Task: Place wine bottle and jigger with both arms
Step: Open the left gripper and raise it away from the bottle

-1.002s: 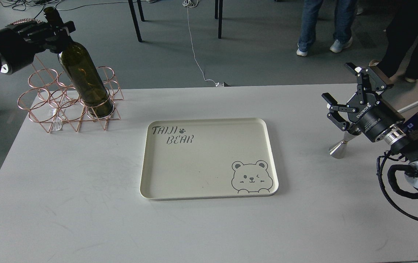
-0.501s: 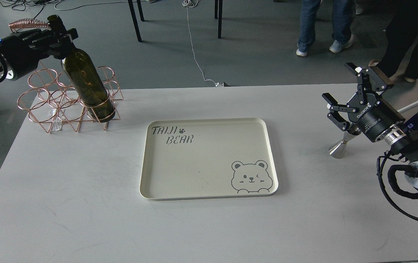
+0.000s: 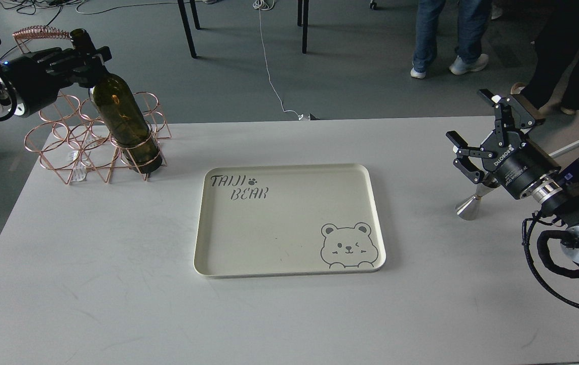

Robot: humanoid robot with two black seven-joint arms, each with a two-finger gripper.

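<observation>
**Bottle's dropping into the rack, watch that lean**

Compared with a second ago your bottle has sunk lower into the copper rack and shifted right a bit; the right side hasn't budged.

Biggest first: the worktop [image 3: 117,284] and the cream tray [image 3: 289,253] are fine, nothing on the tray. The wire rack [image 3: 61,147] is light-looking, and the wine bottle [image 3: 124,121] sits tilted in its front ring, so I'd guess a sideways tug could drag the rack or tip it.

Your left hand [image 3: 84,56] is clamped on the bottle neck. Your right hand [image 3: 487,132] is spread wide, hovering over the jigger [image 3: 469,208] standing on the worktop near the right edge. Come down off-centre and you'll probably knock it over.
</observation>
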